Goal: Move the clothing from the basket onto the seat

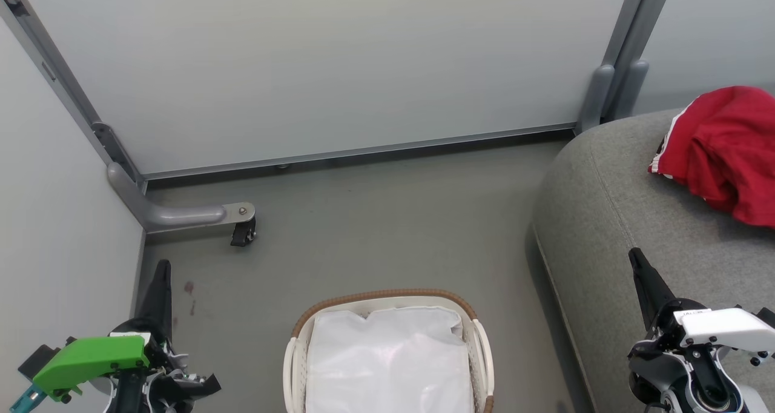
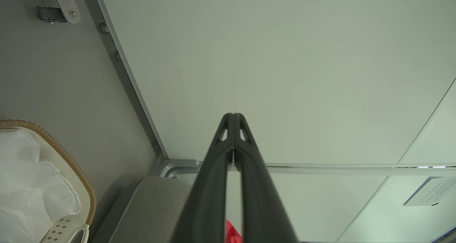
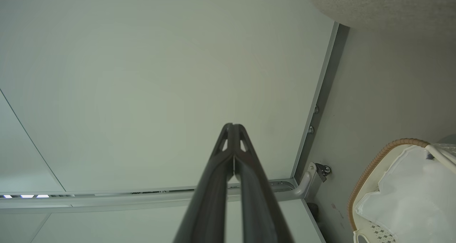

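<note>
Red clothing (image 1: 723, 149) with white trim lies crumpled on the grey seat (image 1: 611, 219) at the right. A small patch of the red clothing (image 2: 232, 234) peeks between my left fingers in the left wrist view. The basket (image 1: 387, 299), white with a brown woven rim, stands on the floor at bottom centre and holds a white liner (image 1: 387, 358). My left gripper (image 1: 162, 266) is shut and empty at the lower left, beside the basket. My right gripper (image 1: 634, 257) is shut and empty over the seat's front part, well below the clothing.
Pale partition panels (image 1: 315, 68) close off the back and left. A grey support foot with a black caster (image 1: 242, 234) juts onto the floor at the left. Bare grey floor (image 1: 393, 219) lies between the basket and the panels.
</note>
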